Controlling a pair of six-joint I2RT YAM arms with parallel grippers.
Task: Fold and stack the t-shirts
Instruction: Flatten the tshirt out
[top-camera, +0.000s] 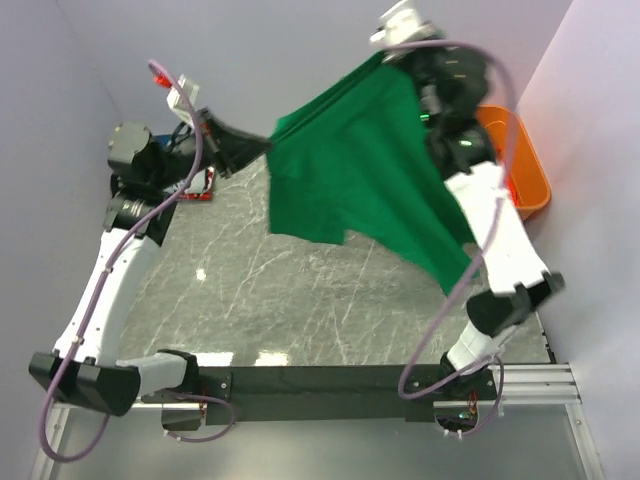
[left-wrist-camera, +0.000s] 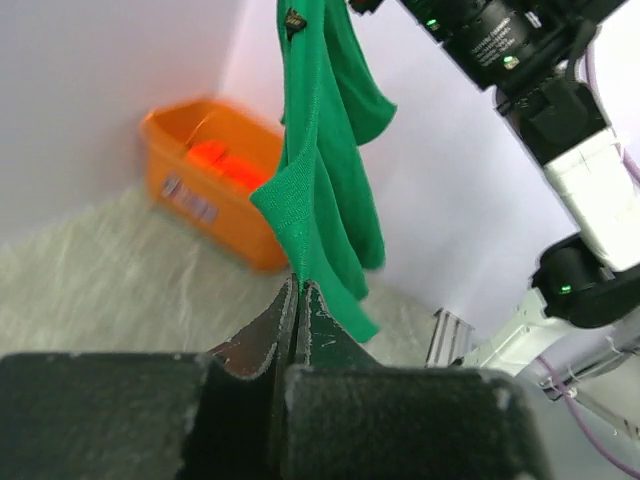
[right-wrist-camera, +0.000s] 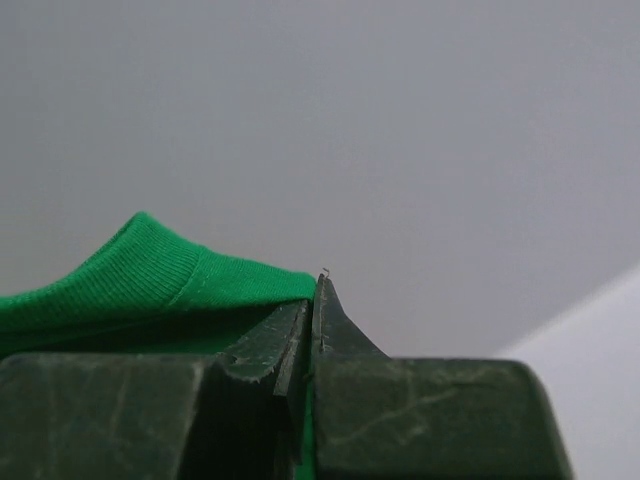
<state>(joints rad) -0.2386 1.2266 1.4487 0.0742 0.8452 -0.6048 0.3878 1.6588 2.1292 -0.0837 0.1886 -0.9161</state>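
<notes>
The bright green t-shirt hangs spread in the air above the table, held by both arms. My left gripper is shut on its left edge; the left wrist view shows the cloth pinched between the closed fingers. My right gripper is raised high at the back and shut on the shirt's upper corner; the right wrist view shows the green ribbed hem clamped at the fingertips. An orange-red cloth lies in the orange bin. The blue and red shirts are partly visible at the back left, beneath my left arm.
The rigid orange plastic bin stands at the table's right side by the wall; it also shows in the left wrist view. The grey marble tabletop lies below the shirt. A black bar runs along the near edge.
</notes>
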